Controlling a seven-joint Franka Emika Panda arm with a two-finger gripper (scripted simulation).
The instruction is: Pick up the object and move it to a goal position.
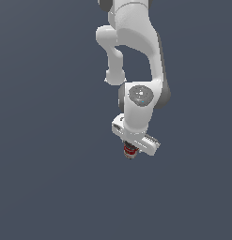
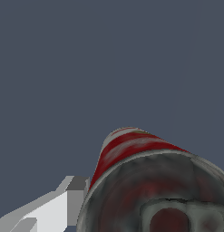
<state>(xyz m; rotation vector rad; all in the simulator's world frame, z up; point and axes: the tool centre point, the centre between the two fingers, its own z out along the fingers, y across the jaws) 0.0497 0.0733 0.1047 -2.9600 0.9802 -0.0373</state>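
Against a flat, dark blue-grey ground that fills both views, we see the white Franka arm coming down from the top edge of the exterior view, its links folding to a round grey-capped wrist joint and then to the hand. Below that joint sits the gripper, its white body lying crosswise and tilted, lower toward the exterior view's right. Tucked under it, just beneath the hand's body, is the soup can, of which the exterior view shows only a small red band and a dark end poking out. The wrist view brings the can very close: its red-and-white label runs away from the camera and its dark metal lid fills the near corner of the picture, so the can lies directly in front of the wrist camera. One white, blocky fingertip shows just beside the can's wall, seemingly touching it; the other finger is out of sight. The gripper appears clamped on the can, though with only one finger visible we cannot be fully sure of the contact on the far side.
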